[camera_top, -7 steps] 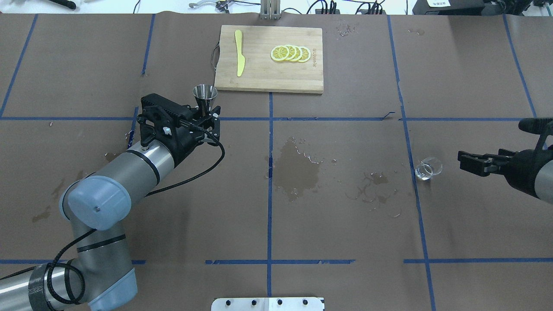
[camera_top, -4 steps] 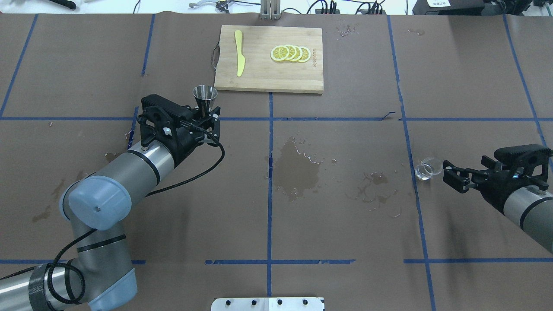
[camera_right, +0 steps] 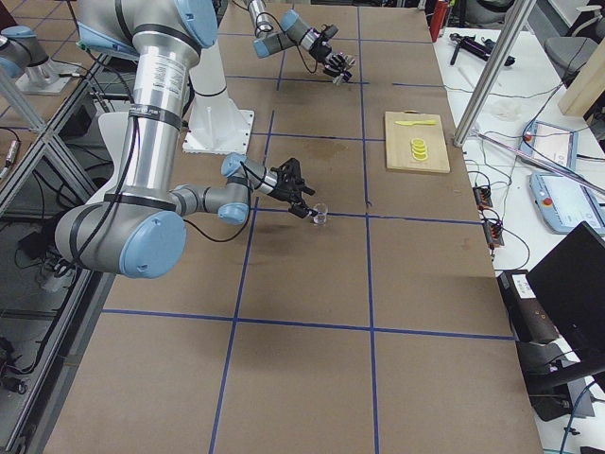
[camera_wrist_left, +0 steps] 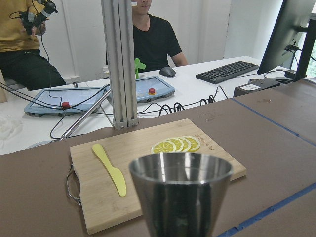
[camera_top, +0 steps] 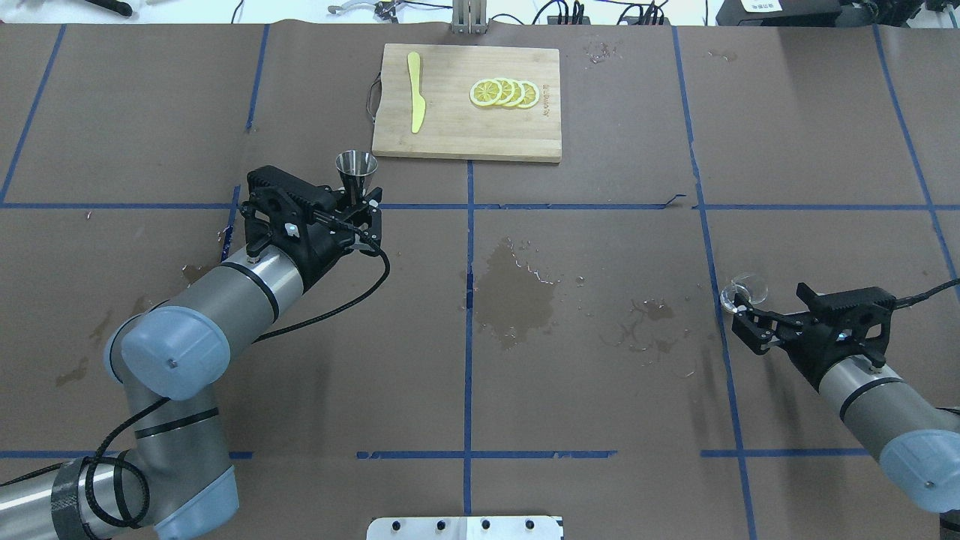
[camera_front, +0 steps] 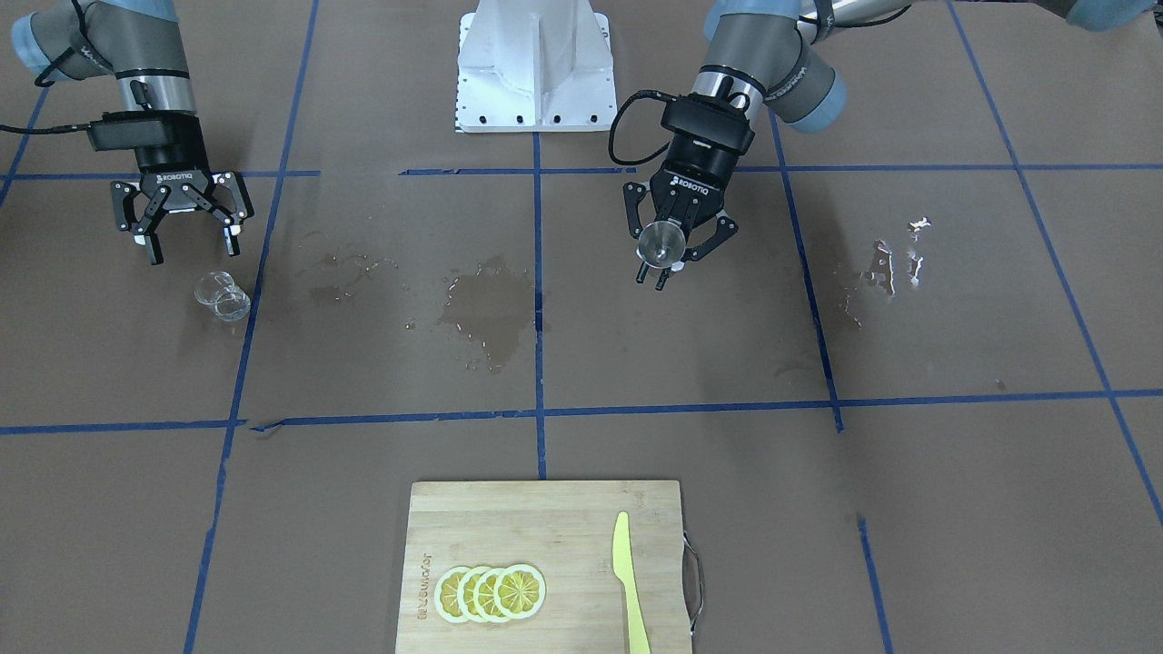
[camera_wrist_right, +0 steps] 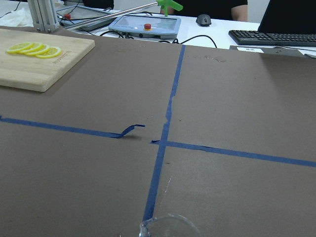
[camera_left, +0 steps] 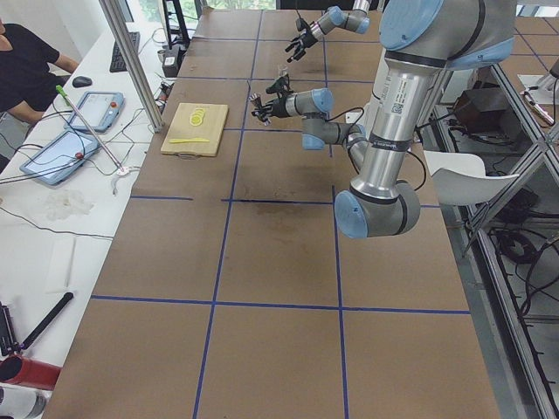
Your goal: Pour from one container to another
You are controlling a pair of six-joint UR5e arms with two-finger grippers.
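Observation:
A small steel jigger (camera_top: 355, 168) is held upright above the table, with my left gripper (camera_top: 364, 201) shut on its narrow lower part. It fills the lower middle of the left wrist view (camera_wrist_left: 180, 192) and shows from the front (camera_front: 661, 243). A small clear glass (camera_top: 744, 291) stands on the brown table cover at the right, on a blue tape line (camera_front: 223, 298). My right gripper (camera_front: 189, 243) hangs open just on the robot's side of the glass, not touching it. Only the glass rim (camera_wrist_right: 168, 224) shows at the bottom of the right wrist view.
A bamboo cutting board (camera_top: 450, 135) at the far middle carries lemon slices (camera_top: 504, 93) and a yellow knife (camera_top: 415, 91). Wet patches (camera_top: 517, 292) stain the cover between the arms. The white base plate (camera_top: 465, 528) sits at the near edge.
My right arm has swung in from the right edge and round to the near side of the glass, its open gripper now close behind it. The left arm and jigger have stayed put.

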